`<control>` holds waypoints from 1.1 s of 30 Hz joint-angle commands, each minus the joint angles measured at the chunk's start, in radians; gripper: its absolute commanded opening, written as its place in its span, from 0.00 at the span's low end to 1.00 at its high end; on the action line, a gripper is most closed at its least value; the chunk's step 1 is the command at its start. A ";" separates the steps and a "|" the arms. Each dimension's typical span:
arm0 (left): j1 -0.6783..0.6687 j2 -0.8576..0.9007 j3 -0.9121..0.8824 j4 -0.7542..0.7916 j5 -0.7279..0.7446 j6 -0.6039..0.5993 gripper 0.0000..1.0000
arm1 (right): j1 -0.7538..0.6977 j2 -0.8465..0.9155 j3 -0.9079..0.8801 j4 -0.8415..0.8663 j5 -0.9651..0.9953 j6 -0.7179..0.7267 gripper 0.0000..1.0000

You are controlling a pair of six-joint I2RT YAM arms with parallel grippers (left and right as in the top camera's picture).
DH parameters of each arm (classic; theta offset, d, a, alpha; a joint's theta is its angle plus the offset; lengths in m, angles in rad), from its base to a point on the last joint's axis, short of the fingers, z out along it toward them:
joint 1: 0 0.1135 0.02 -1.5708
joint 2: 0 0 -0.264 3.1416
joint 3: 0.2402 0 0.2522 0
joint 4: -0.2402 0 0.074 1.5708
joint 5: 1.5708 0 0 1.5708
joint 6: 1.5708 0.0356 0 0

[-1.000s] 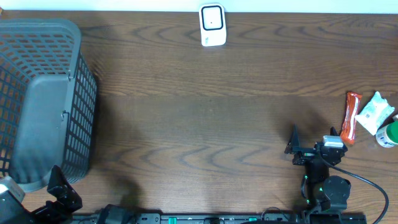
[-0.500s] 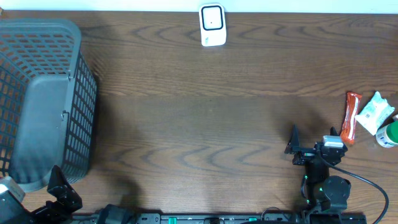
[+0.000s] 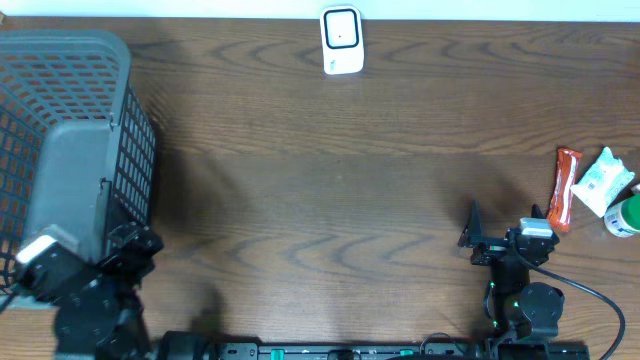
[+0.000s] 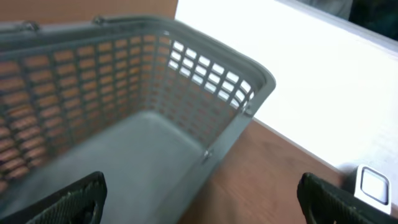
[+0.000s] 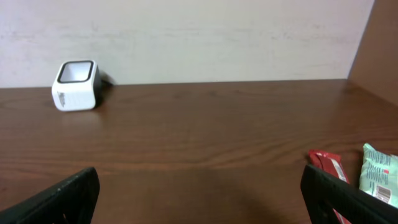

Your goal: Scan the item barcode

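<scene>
Overhead looks straight down on the whole desk, with the scanner up at twelve o'clock. Left wrist hangs close above the grey basket at nine, tilted down, facing roughly one o'clock. Right wrist sits low near five, facing twelve along the desk. All three catch the scanner.

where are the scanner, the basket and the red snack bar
scanner (image 3: 341, 40): overhead view, middle of its white body
basket (image 3: 138, 170): overhead view, mesh side wall
red snack bar (image 3: 564, 188): overhead view, middle of the wrapper
</scene>
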 commanded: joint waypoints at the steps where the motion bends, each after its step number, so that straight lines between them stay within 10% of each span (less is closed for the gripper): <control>1: 0.055 -0.086 -0.188 0.158 0.103 -0.006 0.98 | -0.010 -0.006 -0.001 -0.004 0.006 0.013 0.99; 16: 0.158 -0.315 -0.683 0.578 0.166 0.017 0.98 | -0.010 -0.006 -0.001 -0.004 0.006 0.013 0.99; 33: 0.127 -0.325 -0.598 0.840 0.394 0.085 0.98 | -0.010 -0.006 -0.001 -0.004 0.006 0.013 0.99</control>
